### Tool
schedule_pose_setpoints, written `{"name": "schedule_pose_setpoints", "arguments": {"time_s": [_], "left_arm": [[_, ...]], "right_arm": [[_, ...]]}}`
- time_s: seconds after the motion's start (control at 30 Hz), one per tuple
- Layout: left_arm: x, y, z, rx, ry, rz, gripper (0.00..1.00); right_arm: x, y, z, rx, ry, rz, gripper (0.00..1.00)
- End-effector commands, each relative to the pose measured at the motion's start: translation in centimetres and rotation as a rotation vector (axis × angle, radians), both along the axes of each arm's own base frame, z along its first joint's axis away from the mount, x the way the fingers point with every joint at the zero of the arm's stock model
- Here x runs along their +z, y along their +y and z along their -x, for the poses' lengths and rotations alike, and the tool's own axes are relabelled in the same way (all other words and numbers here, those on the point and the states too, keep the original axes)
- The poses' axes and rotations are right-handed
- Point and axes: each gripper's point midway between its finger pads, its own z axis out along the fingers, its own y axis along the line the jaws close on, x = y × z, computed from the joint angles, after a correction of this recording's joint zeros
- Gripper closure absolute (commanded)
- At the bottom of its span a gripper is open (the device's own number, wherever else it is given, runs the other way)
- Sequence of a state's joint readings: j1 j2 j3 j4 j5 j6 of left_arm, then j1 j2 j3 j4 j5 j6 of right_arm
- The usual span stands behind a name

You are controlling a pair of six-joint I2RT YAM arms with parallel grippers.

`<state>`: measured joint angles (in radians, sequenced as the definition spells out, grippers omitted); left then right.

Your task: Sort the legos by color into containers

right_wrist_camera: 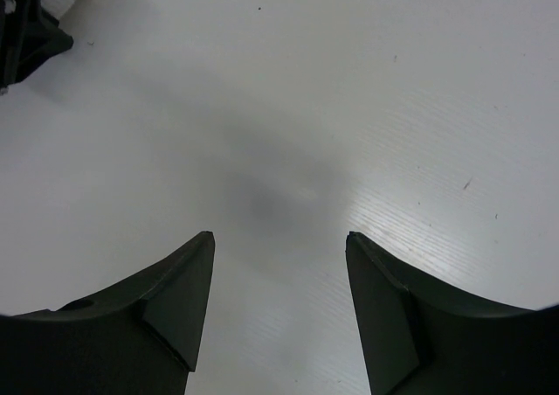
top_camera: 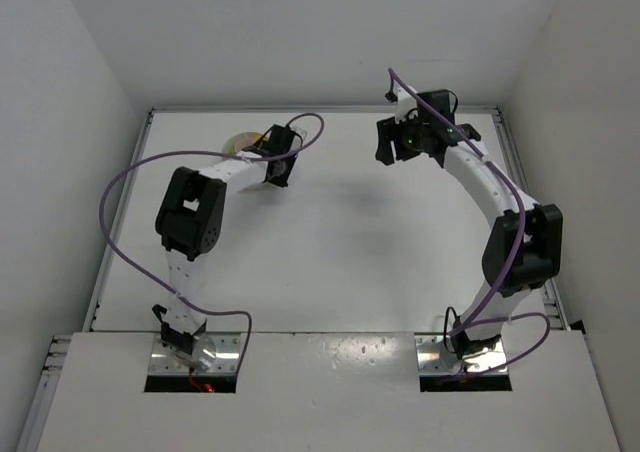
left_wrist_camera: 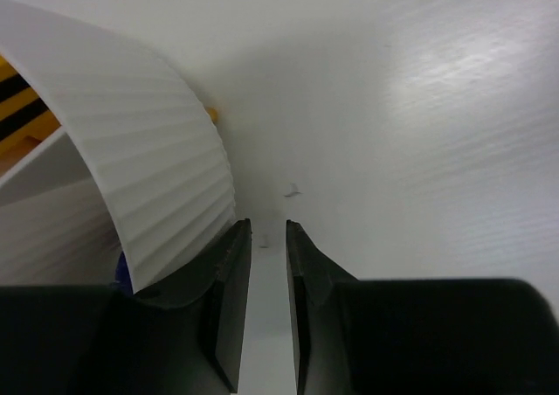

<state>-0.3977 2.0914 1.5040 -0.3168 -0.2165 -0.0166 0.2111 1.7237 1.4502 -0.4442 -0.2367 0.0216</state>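
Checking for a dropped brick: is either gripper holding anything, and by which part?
Nothing is held. The left gripper, beside the dish, is barely ajar, the right gripper wide open; only table shows between the jaws.

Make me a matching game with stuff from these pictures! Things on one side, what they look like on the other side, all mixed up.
Things:
1. left hand
2. right hand
3. dish
4. cable

Looks:
A. purple
B. fingers wide apart over the bare table
C. white, with a ribbed wall
D. fingers nearly together, right beside the dish

Pairs: 1-D, 2-B, 3-C, 4-A
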Motion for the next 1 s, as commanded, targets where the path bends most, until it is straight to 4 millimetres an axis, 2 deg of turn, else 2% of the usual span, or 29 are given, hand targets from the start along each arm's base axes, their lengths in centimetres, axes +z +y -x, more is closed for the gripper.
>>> {"name": "schedule_pose_setpoints", "arguments": {"time_s": [0.0,0.07,0.17,0.33,0.37,0.4,0.43,0.47,0.63,0.77,0.87,0.97], "left_arm": [[0.5,2.7,-2.1,0.077,-0.023,0.015,0.72],[0.0,4.0,-2.4,0.093,-0.015,0.004,0.72],[-0.1,4.8,-3.0,0.116,-0.033,-0.001,0.70],[0.1,8.0,-5.4,0.216,-0.088,-0.033,0.70],[0.2,8.0,-5.7,0.230,-0.095,-0.031,0.70],[0.1,9.3,-6.5,0.266,-0.103,-0.030,0.69],[0.7,9.3,-6.8,0.272,-0.119,-0.032,0.69],[0.3,10.4,-7.2,0.295,-0.118,-0.040,0.69],[1.1,14.1,-9.4,0.379,-0.156,-0.034,0.68],[1.6,17.0,-10.3,0.422,-0.166,-0.042,0.68],[1.2,18.2,-10.5,0.420,-0.152,-0.029,0.66],[1.5,18.2,-10.9,0.376,-0.151,-0.020,0.66]], "right_arm": [[1.9,0.5,-1.3,0.010,-0.052,-0.038,0.38],[1.9,0.5,-1.3,0.010,-0.052,-0.038,0.38],[1.7,0.5,-1.3,0.010,-0.052,-0.038,0.38],[0.9,0.5,-0.9,0.009,-0.032,-0.034,0.38],[1.3,0.5,-0.9,0.009,-0.041,-0.036,0.38],[0.8,0.4,-0.6,0.009,-0.029,-0.033,0.38],[0.8,0.4,-0.6,0.009,-0.029,-0.033,0.38],[0.4,0.4,-0.5,0.009,-0.020,-0.031,0.38],[0.4,0.3,-0.2,0.009,-0.020,-0.031,0.38],[0.4,0.2,0.0,0.015,-0.024,-0.025,0.38],[0.5,0.2,0.0,0.015,-0.024,-0.026,0.38],[0.5,0.4,0.1,0.022,-0.023,-0.031,0.38]]}}
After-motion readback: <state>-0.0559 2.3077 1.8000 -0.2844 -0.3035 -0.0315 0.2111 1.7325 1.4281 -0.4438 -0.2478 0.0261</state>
